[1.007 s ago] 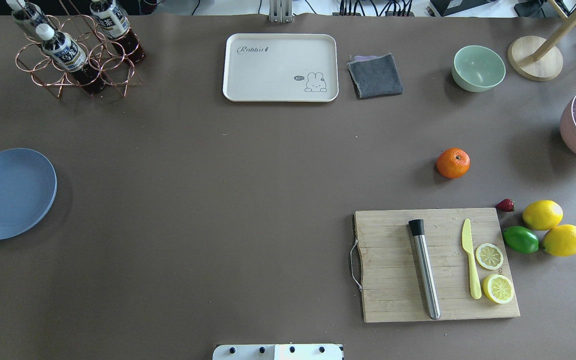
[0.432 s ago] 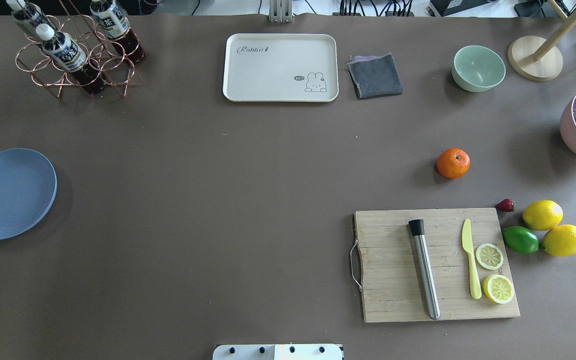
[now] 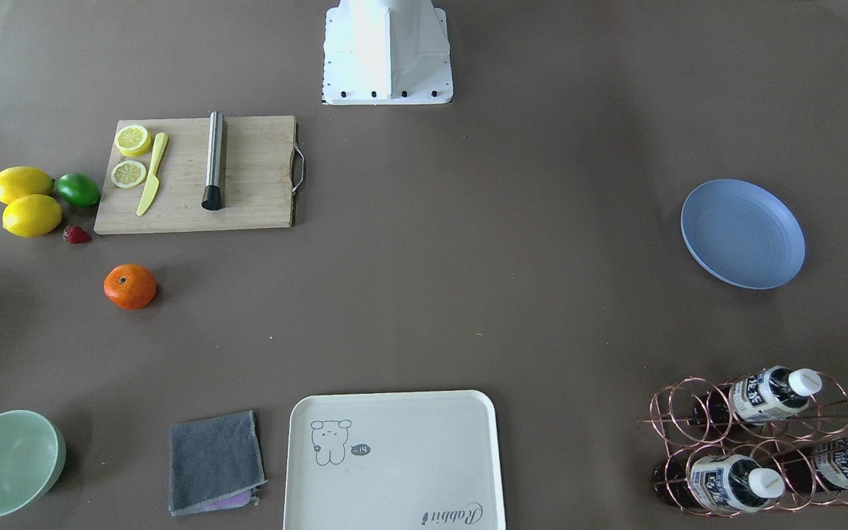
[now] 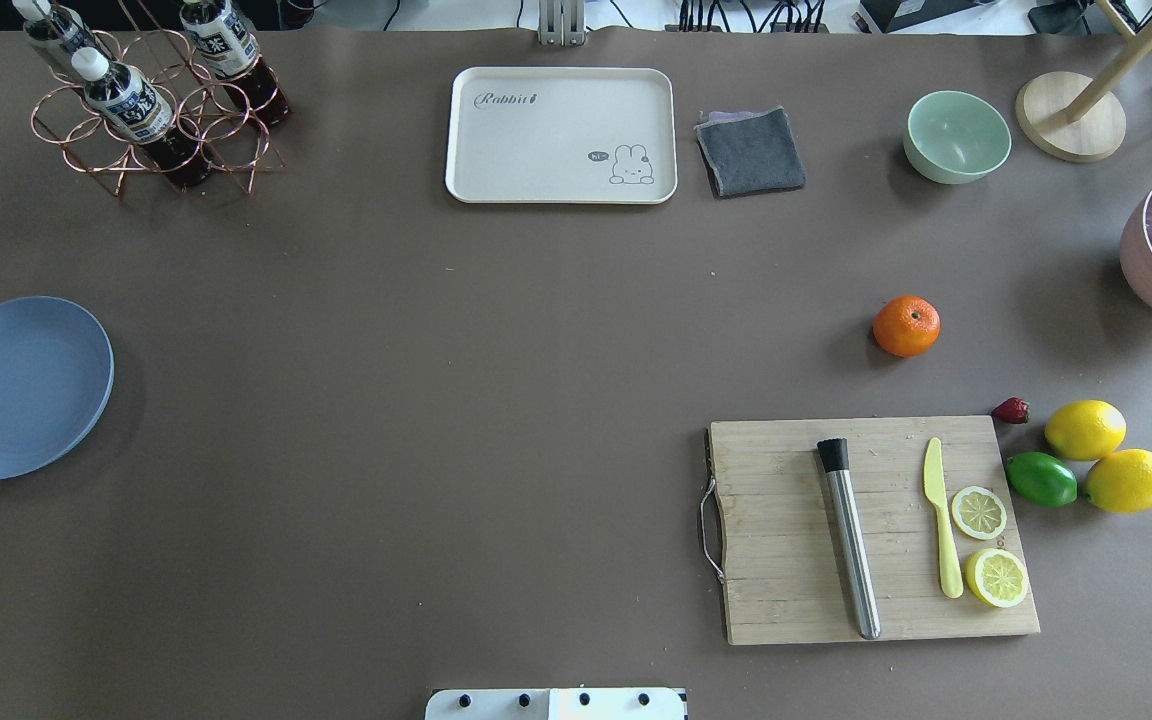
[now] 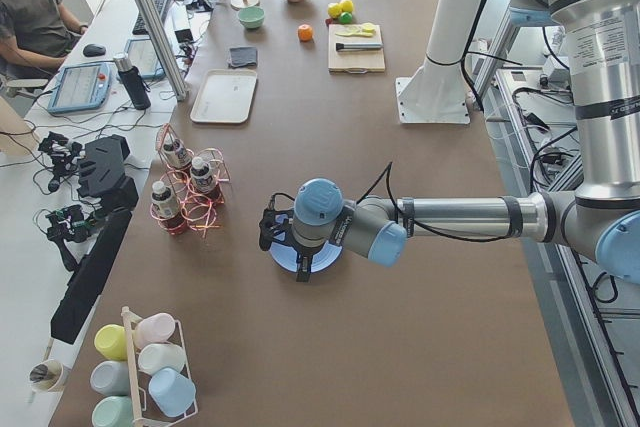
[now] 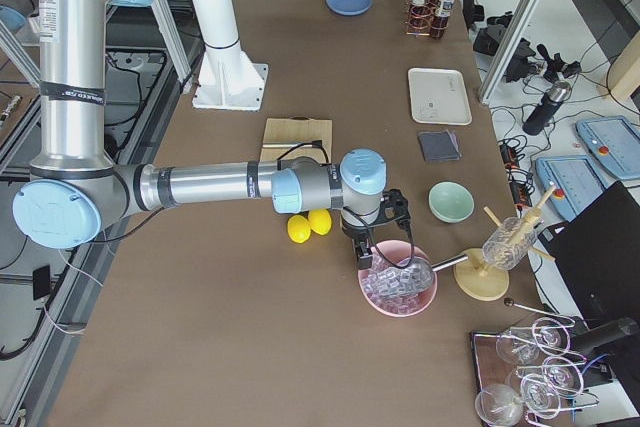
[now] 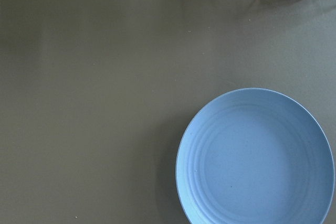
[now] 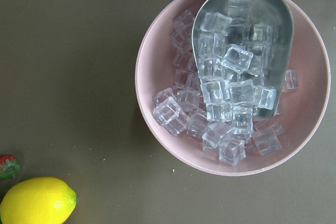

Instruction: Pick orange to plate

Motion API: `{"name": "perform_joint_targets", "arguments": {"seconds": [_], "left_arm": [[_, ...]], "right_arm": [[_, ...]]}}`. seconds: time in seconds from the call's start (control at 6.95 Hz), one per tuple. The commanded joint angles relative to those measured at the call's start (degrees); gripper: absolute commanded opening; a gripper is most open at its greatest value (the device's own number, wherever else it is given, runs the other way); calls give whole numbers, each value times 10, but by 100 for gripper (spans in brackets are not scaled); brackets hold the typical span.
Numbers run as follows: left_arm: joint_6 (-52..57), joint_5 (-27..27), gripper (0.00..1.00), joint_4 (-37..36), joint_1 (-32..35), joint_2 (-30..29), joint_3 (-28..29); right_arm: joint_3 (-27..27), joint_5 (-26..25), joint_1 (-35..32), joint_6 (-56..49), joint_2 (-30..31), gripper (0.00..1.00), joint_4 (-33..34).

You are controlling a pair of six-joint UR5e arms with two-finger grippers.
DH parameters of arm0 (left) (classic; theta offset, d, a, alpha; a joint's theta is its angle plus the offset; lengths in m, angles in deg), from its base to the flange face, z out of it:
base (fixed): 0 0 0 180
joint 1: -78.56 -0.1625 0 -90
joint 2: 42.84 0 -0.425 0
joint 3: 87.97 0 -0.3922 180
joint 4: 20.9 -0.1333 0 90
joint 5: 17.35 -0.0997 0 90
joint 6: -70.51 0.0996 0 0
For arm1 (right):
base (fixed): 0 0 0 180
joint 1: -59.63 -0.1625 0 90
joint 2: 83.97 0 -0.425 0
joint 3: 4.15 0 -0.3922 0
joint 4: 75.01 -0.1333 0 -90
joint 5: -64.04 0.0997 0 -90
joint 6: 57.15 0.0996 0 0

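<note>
The right end effector (image 6: 366, 255) hangs over an ice bowl (image 8: 146, 61), the left end effector (image 5: 303, 267) over the plate (image 4: 21, 388); both are open. The orange (image 4: 906, 326) sits untouched on the bench (image 4: 436, 400), and closing the left end effector near the plate likely comes next.

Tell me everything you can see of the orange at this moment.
The orange is a small, round, bright-orange fruit with a tiny dark stem dot near its top. It sits whole on the brown table, beyond the wooden cutting board from the robot's side, apart from the strawberry. Nothing else touches it.
</note>
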Motion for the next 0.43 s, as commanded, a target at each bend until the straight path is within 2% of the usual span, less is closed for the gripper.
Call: {"name": "perform_joint_targets", "arguments": {"seconds": [0.0, 0.29], "left_arm": [[4, -1, 98, 1, -1, -3, 4], [5, -1, 98, 2, -10, -1, 14]], "right_arm": [[1, -3, 4, 0, 1, 100, -1], [0, -2, 5, 1, 10, 100, -2]]}}
